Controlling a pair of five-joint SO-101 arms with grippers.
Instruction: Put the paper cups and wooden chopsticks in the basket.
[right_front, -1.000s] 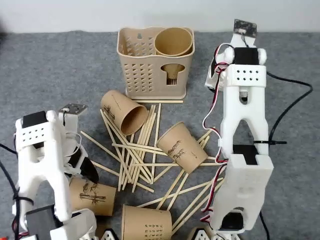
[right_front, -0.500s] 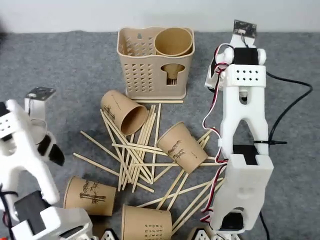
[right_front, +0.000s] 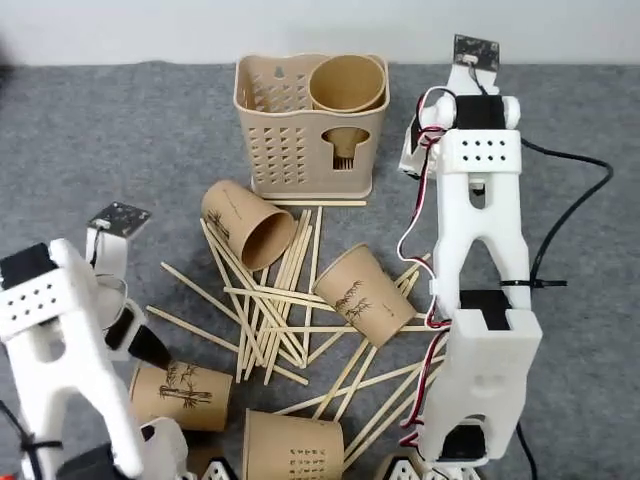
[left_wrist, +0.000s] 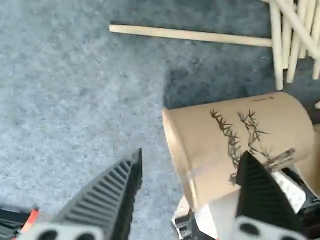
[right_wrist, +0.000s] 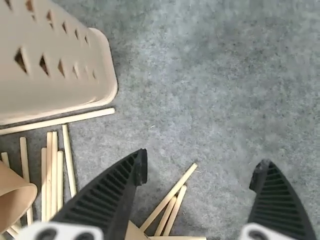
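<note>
Back at lower-left paper cup (right_front: 185, 392): left gripper (left_wrist: 191, 159) spread wide to straddle rim; right gripper (right_wrist: 200, 167) wide too, idle near basket (right_front: 300, 150).

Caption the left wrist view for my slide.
Open left gripper over a bamboo-print paper cup lying on its side, wooden chopsticks beyond.

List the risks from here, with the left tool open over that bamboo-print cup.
1. The bamboo-print cup lies on its side. The open left tool straddles its rim end, so closing may crush it or roll it away.
2. The chopsticks lie crisscrossed against other cups; a dragged cup could scatter them.
3. The basket already holds an upright cup, so stacking more may jam.
</note>
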